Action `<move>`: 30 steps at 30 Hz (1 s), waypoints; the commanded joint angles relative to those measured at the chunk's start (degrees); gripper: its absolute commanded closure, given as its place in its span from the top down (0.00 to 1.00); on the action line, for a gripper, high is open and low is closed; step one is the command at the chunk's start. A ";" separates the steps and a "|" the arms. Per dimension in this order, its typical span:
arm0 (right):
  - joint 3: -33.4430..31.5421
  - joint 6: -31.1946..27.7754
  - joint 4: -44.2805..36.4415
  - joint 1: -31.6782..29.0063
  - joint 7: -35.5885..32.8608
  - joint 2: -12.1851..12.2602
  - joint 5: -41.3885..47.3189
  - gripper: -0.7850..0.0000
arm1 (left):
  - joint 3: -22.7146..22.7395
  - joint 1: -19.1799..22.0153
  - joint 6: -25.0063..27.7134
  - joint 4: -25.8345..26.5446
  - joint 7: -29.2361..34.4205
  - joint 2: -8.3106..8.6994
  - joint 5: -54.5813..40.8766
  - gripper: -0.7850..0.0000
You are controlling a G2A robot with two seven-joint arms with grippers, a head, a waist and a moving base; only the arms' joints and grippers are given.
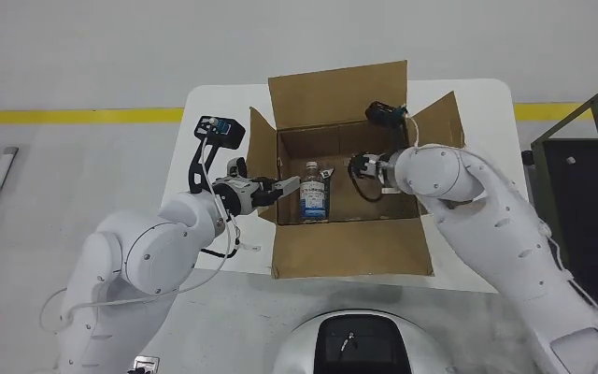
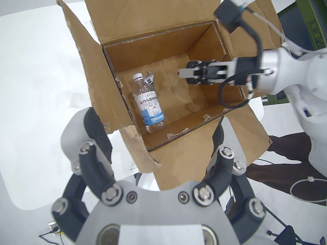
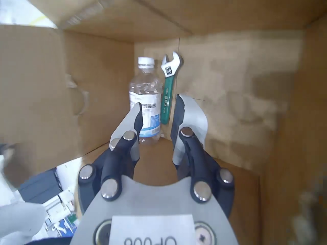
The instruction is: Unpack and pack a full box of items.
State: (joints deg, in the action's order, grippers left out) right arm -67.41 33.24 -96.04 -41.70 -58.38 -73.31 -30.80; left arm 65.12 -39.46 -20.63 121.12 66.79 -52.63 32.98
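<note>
Left gripper (image 1: pixel 277 191) hangs wide open and empty at the box's (image 1: pixel 355 251) left wall. Bottle (image 1: pixel 314 192) and wrench (image 3: pixel 168 87) lie inside, side by side. Right gripper (image 3: pixel 157 113), part-open and empty, is inside the box; a grab might pinch the 2 items together and slip

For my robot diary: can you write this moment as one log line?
box: open | bottle, wrench: inside | right gripper: open, in box | left gripper: open, by box edge

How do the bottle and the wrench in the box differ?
The bottle is clear plastic with a white cap and label; the wrench is metal with a green handle. The bottle is fat and round, the wrench slim and flat. Both lie side by side on the box floor.
</note>
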 commanded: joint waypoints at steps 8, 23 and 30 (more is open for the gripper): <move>-24.73 -2.35 -23.87 -13.24 -2.56 3.72 -4.02 0.00 | 0.00 0.00 0.00 0.00 0.00 0.00 0.00 1.00; -38.48 -16.91 -32.47 -34.01 -25.14 7.90 -34.25 0.00 | 0.00 0.00 0.00 0.00 0.00 0.00 0.00 1.00; -28.97 -26.73 -27.02 -37.39 -29.39 8.46 -43.57 0.00 | 0.00 0.00 0.00 0.00 0.00 0.00 0.00 1.00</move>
State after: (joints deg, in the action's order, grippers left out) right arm -97.43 6.77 -123.34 -79.07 -87.72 -64.84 -73.72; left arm 65.12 -39.46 -20.63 121.12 66.79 -52.63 32.98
